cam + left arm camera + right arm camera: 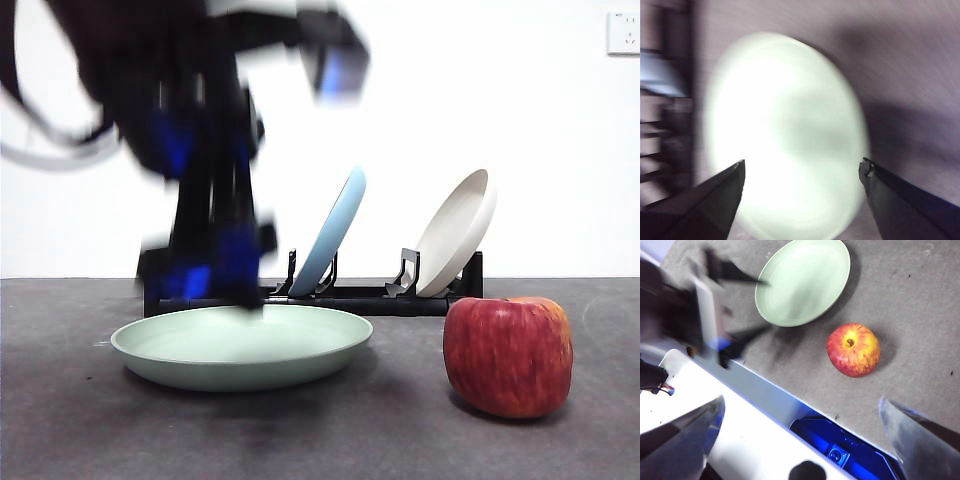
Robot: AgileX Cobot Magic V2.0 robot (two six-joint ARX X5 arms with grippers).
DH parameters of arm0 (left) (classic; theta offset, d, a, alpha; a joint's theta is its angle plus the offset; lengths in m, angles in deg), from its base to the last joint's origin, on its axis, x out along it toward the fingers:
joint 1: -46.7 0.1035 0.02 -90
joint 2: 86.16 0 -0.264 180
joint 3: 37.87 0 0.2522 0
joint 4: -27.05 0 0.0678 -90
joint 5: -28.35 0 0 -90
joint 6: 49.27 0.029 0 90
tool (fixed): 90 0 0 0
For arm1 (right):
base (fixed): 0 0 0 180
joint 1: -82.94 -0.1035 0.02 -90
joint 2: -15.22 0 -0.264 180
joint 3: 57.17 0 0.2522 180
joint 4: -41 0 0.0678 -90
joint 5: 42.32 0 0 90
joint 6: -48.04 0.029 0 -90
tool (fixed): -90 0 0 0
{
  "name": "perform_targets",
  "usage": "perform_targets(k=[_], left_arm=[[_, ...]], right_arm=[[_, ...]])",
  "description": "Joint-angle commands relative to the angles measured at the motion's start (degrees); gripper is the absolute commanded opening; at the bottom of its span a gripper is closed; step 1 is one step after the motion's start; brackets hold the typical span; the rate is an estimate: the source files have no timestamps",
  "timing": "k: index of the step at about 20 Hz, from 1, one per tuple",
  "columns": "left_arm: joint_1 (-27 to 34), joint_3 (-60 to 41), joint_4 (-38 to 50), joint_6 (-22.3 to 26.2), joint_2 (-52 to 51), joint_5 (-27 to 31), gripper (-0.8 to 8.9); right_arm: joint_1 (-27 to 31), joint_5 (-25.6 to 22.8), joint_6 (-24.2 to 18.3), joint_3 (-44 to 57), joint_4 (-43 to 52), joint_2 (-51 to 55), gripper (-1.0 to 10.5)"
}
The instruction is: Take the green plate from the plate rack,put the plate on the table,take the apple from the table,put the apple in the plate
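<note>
The green plate (240,345) lies flat on the table (400,430), in front of the plate rack (350,298). My left gripper (225,280) is blurred by motion above the plate. In the left wrist view it (802,167) is open and empty, with the plate (785,135) below its jaws. The apple (508,355) stands on the table to the plate's right, apart from it. My right gripper (801,402) is open and empty, high above the apple (853,350) and the plate (802,282). The left gripper (757,305) also shows there.
A light blue plate (332,230) and a cream-white plate (455,232) lean in the rack's slots behind. The rack (665,125) also shows in the left wrist view, beside the green plate. A white wall stands behind the table.
</note>
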Motion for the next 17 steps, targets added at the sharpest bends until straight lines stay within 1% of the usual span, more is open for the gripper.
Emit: perform_targets(k=[1, 3, 4, 6, 8, 9, 10, 12, 13, 14, 17], left_arm=[[-0.2, 3.8, -5.9, -8.7, -6.0, 0.0, 3.87], [-0.2, 8.6, -11.5, -16.1, -11.5, -0.2, 3.86], [-0.2, 11.3, -14.2, -18.7, -14.5, -0.3, 3.86], [-0.2, 16.4, -18.9, -22.1, -19.1, -1.5, 3.86], [-0.2, 21.4, -23.0, -24.8, -22.7, -5.5, 3.86], [-0.2, 23.6, -24.9, -26.2, -24.0, -7.3, 3.86], [-0.2, 26.0, -26.8, -27.5, -25.4, -8.9, 3.86], [-0.2, 29.6, -29.7, -29.3, -27.1, -10.6, 3.86], [-0.2, 30.8, -30.7, -29.9, -27.6, -11.3, 3.86], [-0.2, 31.9, -31.8, -30.3, -27.9, -12.1, 3.86], [-0.2, 33.6, -33.7, -30.4, -28.0, -13.2, 3.85]], right_arm=[[-0.2, 0.2, 0.4, -0.2, 1.3, -1.1, 6.8], [-0.2, 0.2, 0.4, -0.2, 3.4, -3.0, 6.8], [-0.2, 0.2, 0.4, -0.2, 4.6, -4.5, 6.8], [-1.2, 0.0, 0.4, -0.2, 7.2, -7.9, 6.8], [-3.3, -0.4, 0.6, -0.2, 10.8, -12.1, 6.8], [-4.8, -1.6, 1.6, -0.2, 12.7, -14.3, 6.8], [-7.1, -4.7, 2.6, -0.2, 14.9, -17.1, 6.8], [-12.0, -12.3, 2.8, -0.2, 17.8, -22.3, 6.9], [-14.2, -15.3, 2.8, -0.2, 18.7, -24.7, 6.9], [-16.0, -17.5, 2.8, -0.2, 19.4, -26.8, 6.9], [-19.6, -21.6, 3.0, -0.2, 21.2, -31.5, 6.9]])
